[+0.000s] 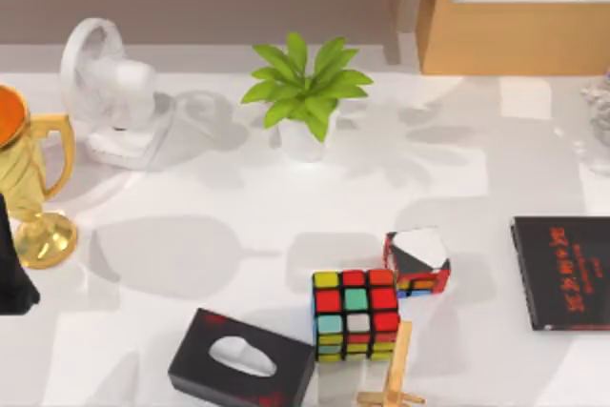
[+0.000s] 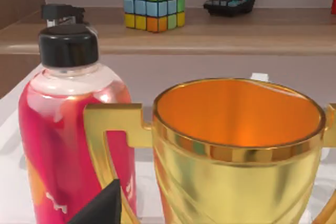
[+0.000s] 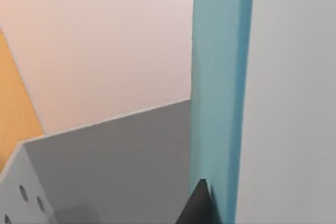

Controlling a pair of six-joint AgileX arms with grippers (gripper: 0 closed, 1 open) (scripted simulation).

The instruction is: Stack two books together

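Observation:
The thin black book [image 1: 562, 272] with red lettering lies flat near the table's right edge. In the right wrist view the teal book [image 3: 220, 87] stands close and on edge, its pale side [image 3: 291, 98] beside the teal band. My right gripper is shut on this book, one dark fingertip [image 3: 200, 207] pressed against the teal cover. Wall and cabinet show behind the held book. My left arm [image 1: 14, 278] is parked at the table's left edge by the trophy.
A gold trophy [image 1: 29, 188] and a white fan [image 1: 110, 92] stand at the left, a potted plant [image 1: 305, 92] at the back middle. A Rubik's cube [image 1: 355, 314], a smaller tilted cube [image 1: 417, 259], a black tissue box [image 1: 241, 361] and a wooden piece [image 1: 396, 378] crowd the front. A pink bottle [image 2: 65, 129] stands by the trophy.

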